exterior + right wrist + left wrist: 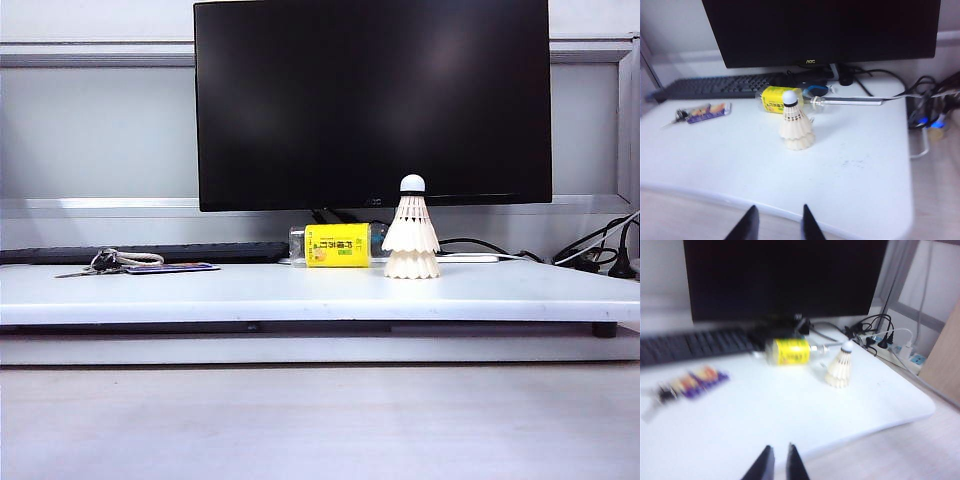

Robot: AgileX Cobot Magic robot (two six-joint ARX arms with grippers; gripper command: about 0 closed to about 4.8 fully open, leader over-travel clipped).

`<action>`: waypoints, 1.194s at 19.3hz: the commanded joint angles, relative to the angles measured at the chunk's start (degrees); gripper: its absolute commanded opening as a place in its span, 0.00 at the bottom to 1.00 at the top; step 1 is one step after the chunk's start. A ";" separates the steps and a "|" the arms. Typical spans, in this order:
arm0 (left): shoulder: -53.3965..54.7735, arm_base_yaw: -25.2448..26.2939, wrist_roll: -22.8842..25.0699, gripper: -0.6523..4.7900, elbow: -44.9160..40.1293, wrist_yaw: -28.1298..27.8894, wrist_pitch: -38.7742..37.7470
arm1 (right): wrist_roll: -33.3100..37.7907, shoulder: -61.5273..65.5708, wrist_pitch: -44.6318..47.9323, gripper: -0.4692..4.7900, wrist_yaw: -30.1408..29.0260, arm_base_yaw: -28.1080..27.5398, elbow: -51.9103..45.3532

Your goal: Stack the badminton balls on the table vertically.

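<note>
White table (200, 290) is carrying, left to right: keys (105, 262), bottle (337, 245), stacked shuttlecocks (411, 235) standing upright. Left gripper (777, 462) is hovering nearly closed, empty, well short of them; right gripper (777, 222) is hanging parted, empty, equally clear.

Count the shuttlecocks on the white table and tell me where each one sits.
2. The lower shuttlecock stands skirt-down on the table, just in front of the bottle. The upper shuttlecock is nested on it, cork tip up. Both grippers are back at the near edge; none appears hidden.
</note>
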 commanded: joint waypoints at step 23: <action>0.07 -0.02 2.78 0.11 -28.04 -4.02 25.29 | 2.91 -0.07 19.52 0.10 1.60 0.04 -24.96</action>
